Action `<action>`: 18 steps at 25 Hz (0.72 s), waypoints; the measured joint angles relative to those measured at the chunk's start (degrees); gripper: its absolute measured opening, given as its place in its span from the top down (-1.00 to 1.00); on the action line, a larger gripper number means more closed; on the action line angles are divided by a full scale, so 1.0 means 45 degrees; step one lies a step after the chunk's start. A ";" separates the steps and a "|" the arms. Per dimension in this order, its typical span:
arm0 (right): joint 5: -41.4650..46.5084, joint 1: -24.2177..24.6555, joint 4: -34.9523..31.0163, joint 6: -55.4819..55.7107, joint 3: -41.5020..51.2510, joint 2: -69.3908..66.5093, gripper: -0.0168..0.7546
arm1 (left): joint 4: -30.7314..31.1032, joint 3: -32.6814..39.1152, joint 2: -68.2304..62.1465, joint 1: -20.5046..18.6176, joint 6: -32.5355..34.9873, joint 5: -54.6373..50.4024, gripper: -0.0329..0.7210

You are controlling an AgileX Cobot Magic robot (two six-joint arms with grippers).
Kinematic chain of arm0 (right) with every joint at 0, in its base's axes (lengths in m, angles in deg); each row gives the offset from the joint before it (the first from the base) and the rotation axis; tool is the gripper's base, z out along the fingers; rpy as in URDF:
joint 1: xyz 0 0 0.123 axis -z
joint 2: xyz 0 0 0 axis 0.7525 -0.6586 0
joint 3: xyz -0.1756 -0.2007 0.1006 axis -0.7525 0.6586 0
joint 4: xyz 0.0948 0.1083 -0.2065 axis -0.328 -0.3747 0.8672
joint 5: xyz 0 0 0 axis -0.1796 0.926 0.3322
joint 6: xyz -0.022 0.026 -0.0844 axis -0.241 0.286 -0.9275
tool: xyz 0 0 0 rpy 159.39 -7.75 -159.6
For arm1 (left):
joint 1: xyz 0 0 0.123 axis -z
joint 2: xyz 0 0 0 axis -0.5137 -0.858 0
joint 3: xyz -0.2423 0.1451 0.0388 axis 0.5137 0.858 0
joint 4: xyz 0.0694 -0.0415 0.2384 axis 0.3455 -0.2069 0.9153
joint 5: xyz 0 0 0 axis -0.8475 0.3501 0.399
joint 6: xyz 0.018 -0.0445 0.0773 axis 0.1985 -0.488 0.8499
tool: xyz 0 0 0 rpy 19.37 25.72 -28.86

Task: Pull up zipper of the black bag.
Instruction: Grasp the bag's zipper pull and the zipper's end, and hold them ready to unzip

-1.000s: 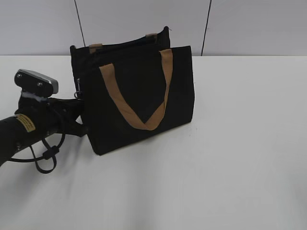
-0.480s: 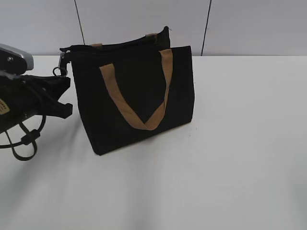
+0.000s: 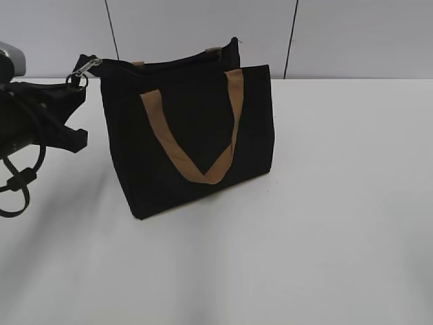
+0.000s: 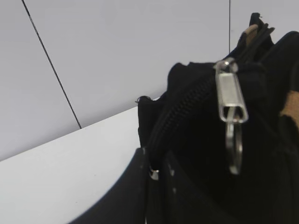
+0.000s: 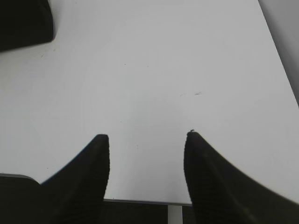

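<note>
Zipper [image 3: 84, 68] pull tab sits at the top left corner of the black bag [image 3: 193, 145], silver, angled out toward the left arm, ring clasp hanging below it. Left wrist view shows the same tab [image 4: 230, 98] close up, hanging off the slider at the upper end of the black zip track, ring dangling under it, track teeth running down and left along the bag's edge.

Bag stands upright on the white bench [image 3: 325, 223], left of centre, near the back wall. Front panel faces the camera, tan strap handle [image 3: 196, 135] drooping in a V across it; second handle only peeks as small tan bits at the top rim behind.

Left pincer [image 3: 71, 91] is at the left edge of the exterior view, right up against the tab and ring, dark fingers just below the bag corner. Cannot tell if its jaws are clamped on the tab or ring: wrist view shows only blurred dark shapes at the bottom, tab looks free-hanging there. Black cable loop hangs below the arm.

Right pincer [image 5: 147, 158] is out of the exterior view; its own wrist view shows two dark fingers [image 5: 88, 172] spread wide apart over bare bench, nothing between them. Dark corner of the bag shows at top left of that view [image 5: 23, 21], well apart from the fingers.
</note>
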 joint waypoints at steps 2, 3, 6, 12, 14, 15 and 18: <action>0.0000 0.0000 0.0000 0.0000 0.0000 0.0000 -0.07 | 0.0000 0.0000 0.0286 0.0000 0.0175 -0.0252 0.86; 0.0000 0.0000 0.0000 0.0000 0.0000 0.0000 -0.07 | 0.0000 0.0000 0.0375 0.0000 0.0219 -0.0344 0.86; 0.0000 0.0000 -0.0005 0.0000 0.0000 0.0000 -0.07 | 0.0000 0.0000 0.0584 0.0000 0.0315 -0.0628 0.86; -0.0209 0.0000 -0.1471 -0.0167 0.0000 -0.0011 -0.07 | 0.0034 0.0000 0.1047 0.0000 0.0347 -0.0770 0.86; -0.0297 0.0000 -0.2388 -0.0931 -0.0012 -0.0569 -0.07 | 0.0048 0.0000 0.1052 0.0000 0.0347 -0.0813 0.86; -0.0339 0.0000 -0.2935 -0.1574 -0.0055 -0.1028 -0.07 | 0.0079 0.0000 0.1057 0.0000 0.0347 -0.0841 0.86; -0.0852 0.0000 -0.4835 -0.3789 -0.0329 -0.3006 -0.07 | 0.0106 0.0000 0.1057 0.0000 0.0347 -0.0855 0.86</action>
